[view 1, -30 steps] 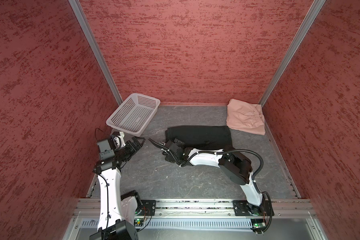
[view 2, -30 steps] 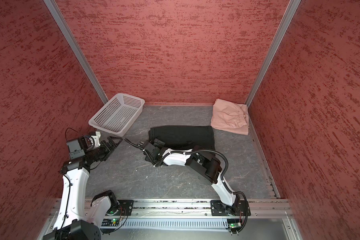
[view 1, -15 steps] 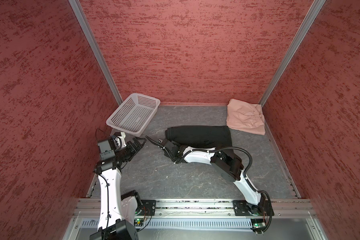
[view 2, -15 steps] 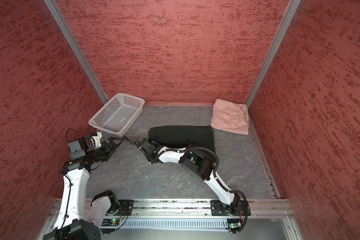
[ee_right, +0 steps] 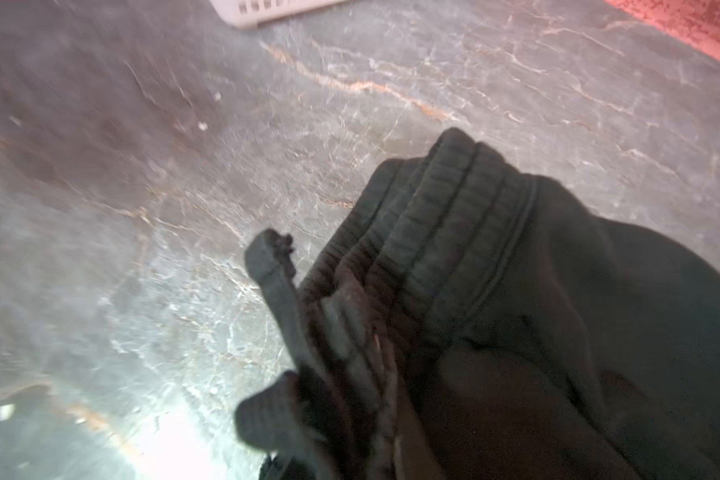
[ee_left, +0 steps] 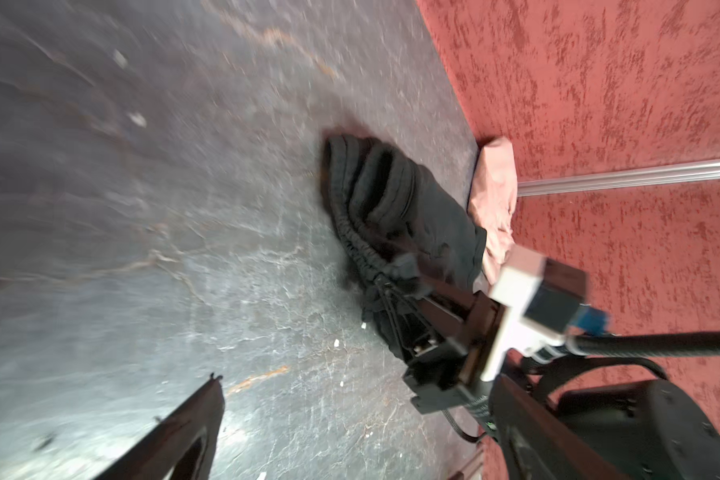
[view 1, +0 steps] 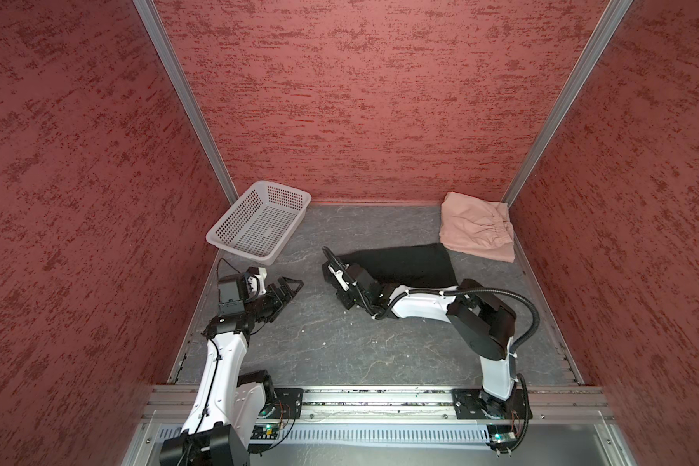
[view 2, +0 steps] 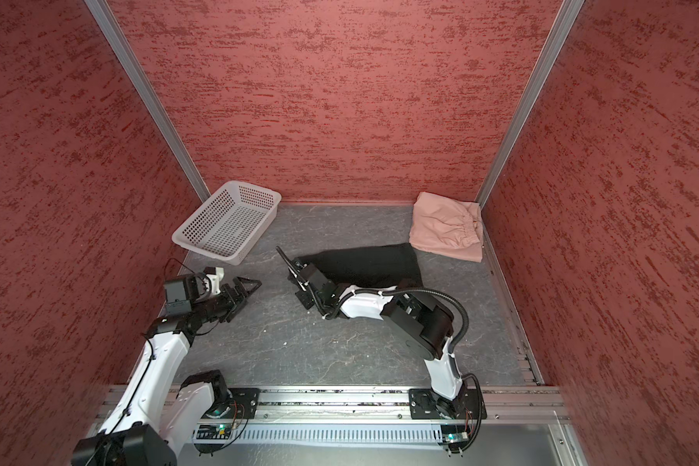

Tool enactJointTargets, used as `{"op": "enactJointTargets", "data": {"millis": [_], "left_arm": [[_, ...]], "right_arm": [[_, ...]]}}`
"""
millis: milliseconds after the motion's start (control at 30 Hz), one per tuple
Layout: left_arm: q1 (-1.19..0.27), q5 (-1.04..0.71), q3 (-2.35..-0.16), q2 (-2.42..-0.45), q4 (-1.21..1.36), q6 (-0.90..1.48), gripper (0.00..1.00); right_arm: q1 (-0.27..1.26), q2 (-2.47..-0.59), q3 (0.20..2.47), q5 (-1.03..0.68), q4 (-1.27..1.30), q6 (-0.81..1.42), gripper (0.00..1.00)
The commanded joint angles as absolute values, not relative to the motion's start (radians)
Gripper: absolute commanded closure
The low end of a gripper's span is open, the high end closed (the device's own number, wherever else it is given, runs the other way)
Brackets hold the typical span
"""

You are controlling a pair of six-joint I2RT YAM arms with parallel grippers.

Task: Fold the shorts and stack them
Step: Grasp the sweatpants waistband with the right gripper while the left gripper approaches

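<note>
Jaws of right gripper (view 1: 333, 260) pinch black shorts (view 1: 404, 264) by waistband end, at centre in both top views. Pink shorts (view 1: 477, 230) folded in far right corner. Left gripper (view 1: 287, 287) spread wide, empty.
Left wrist: pinch on waistband (ee_left: 362, 249) looks shallow.
Right wrist: waistband bunched. Best lifted slowly, layers together.

This is a robot test cell in a laboratory, not a home or a shop. The space is a small booth: red textured walls (view 1: 360, 101), joined by aluminium profiles (view 1: 185, 101), close in a grey marble-pattern counter (view 1: 340, 343). A left arm (view 1: 223, 363) and a right arm (view 1: 420, 306), both white and black, are bolted to a metal rail (view 1: 380, 399) at the front edge, beside bare circuit boards (view 1: 267, 429) and loose cables. The household things here are a white plastic basket (view 1: 259, 228), pink shorts (view 1: 477, 232) and black shorts (view 1: 404, 264).
</note>
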State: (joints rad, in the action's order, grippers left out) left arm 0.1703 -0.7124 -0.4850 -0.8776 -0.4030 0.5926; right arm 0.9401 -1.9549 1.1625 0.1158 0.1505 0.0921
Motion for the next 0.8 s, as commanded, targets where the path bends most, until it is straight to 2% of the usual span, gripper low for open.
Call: {"op": "enactJointTargets", "data": {"millis": [0,333,633,767], "left_arm": [[0.104,-0.692,-0.438,-0.927,-0.180,0.707,0.01],[0.003,-0.713,-0.380,-1.155,0.231,0.928,0.01],[-0.096,-0.694,-0.459,-1.341,0.291,0.937,0.01],[-0.115,-0.707,-0.471,-1.427,0.401,0.989,0.01]], "right_arm": [[0.942,-1.934,1.115,0.005,0.314,0.170,1.00],[0.942,-1.927,1.070,-0.050,0.398,0.164,1.00],[0.942,-1.929,1.078,-0.046,0.399,0.134,1.00],[0.943,-1.925,1.075,-0.040,0.400,0.127,1.00]]}}
